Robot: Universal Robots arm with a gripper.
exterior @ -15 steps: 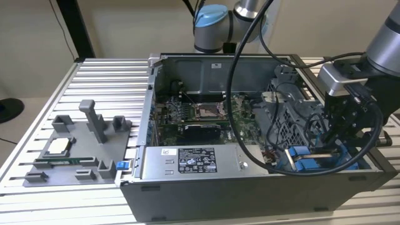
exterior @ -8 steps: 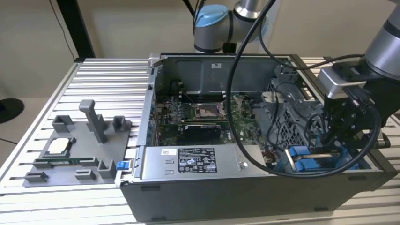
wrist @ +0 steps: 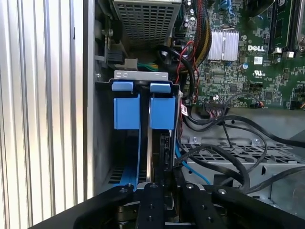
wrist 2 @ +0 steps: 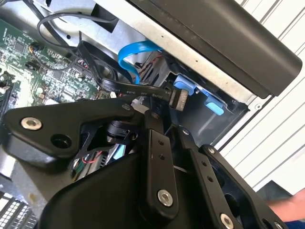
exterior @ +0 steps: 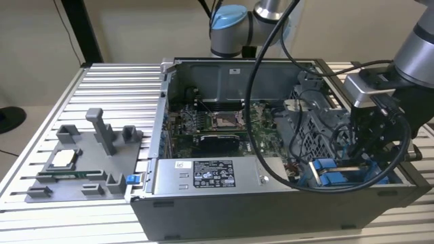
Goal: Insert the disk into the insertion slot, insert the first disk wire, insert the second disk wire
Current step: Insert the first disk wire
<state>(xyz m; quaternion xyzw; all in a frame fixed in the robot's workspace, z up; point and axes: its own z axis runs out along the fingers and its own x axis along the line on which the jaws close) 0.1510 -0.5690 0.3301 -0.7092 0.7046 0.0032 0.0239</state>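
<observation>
Here, at the exterior view's left, a grey tray (exterior: 74, 185) with small parts lies on the slatted metal surface (exterior: 115, 81), at nine o'clock from the open computer case (exterior: 271, 213). Inside the case the green motherboard (exterior: 217, 122) sits near the middle. The labelled power-supply box (exterior: 210, 175) is at six o'clock from it, against the near wall. Further to the exterior view's right, the arm (exterior: 417, 51) hangs over the case at about two o'clock. Its black pincer (exterior: 363, 160) reaches into the case corner at four o'clock from the motherboard. In the first wrist view the disk (wrist: 139, 152) stands edge-on in its blue carrier inside the insertion slot (wrist: 143, 75), with the grey metal of the slot around it. In the second wrist view the fingers (wrist 2: 155, 143) are pressed together on a flat black wire (wrist 2: 138, 89), just behind its connector (wrist 2: 178, 98). The connector sticks out past the tips, near the blue tabs (wrist 2: 214, 105) of the slot. I cannot tell if it touches them. A blue wire (wrist 2: 128, 57) curves behind the black one.
</observation>
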